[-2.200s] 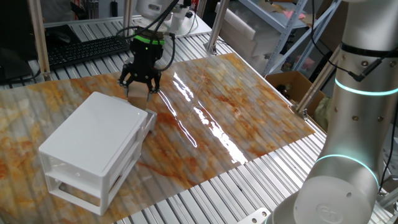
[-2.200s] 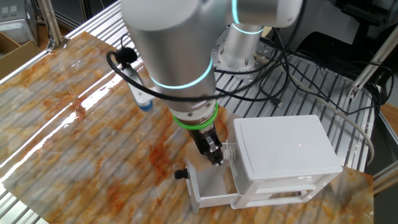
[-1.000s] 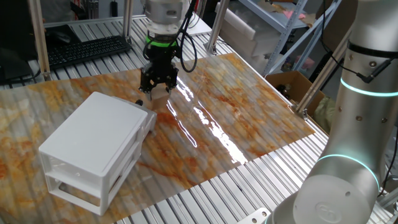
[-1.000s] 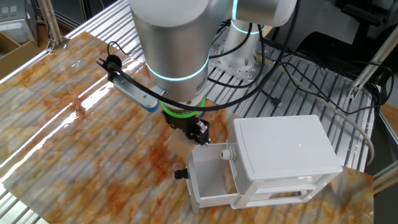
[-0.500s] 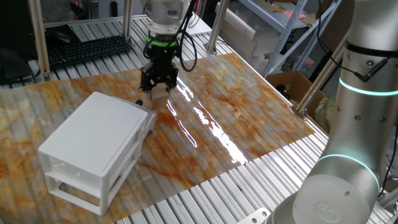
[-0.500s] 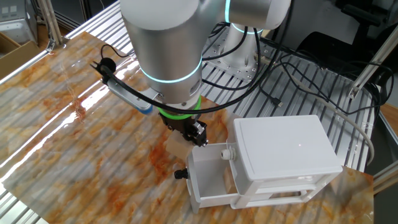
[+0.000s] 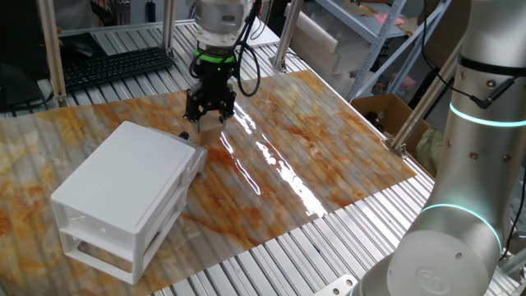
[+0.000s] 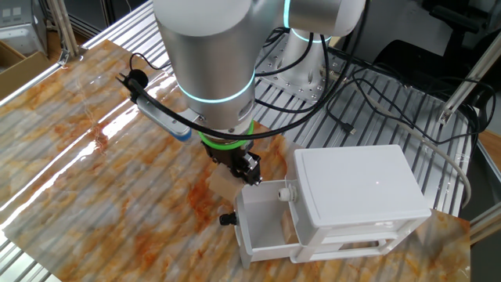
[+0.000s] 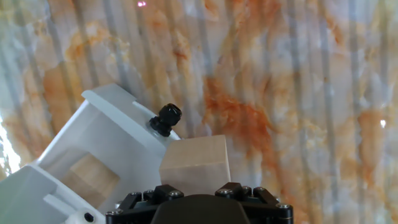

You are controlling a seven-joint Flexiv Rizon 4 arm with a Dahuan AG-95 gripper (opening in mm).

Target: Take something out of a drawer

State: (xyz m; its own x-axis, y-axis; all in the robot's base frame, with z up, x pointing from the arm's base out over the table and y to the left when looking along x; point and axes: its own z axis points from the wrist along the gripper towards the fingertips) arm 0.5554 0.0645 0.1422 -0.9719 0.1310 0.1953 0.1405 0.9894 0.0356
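The white two-tier cabinet lies on the marbled table; it also shows in the other fixed view. Its drawer is pulled open, with a black knob on its front. My gripper is just outside the drawer front, well above the table, shut on a pale tan wooden block. In the hand view the block sits right at my gripper, beside the knob. A second tan block lies inside the drawer. My fingertips are hidden.
A keyboard lies beyond the table's far edge. A cardboard box stands off the right side. Cables trail over the metal frame behind the cabinet. The table sheet ends near the cabinet's front.
My gripper has come out of the open drawer with the block and moved a little away from the drawer front. Over the last half second it has hardly moved.
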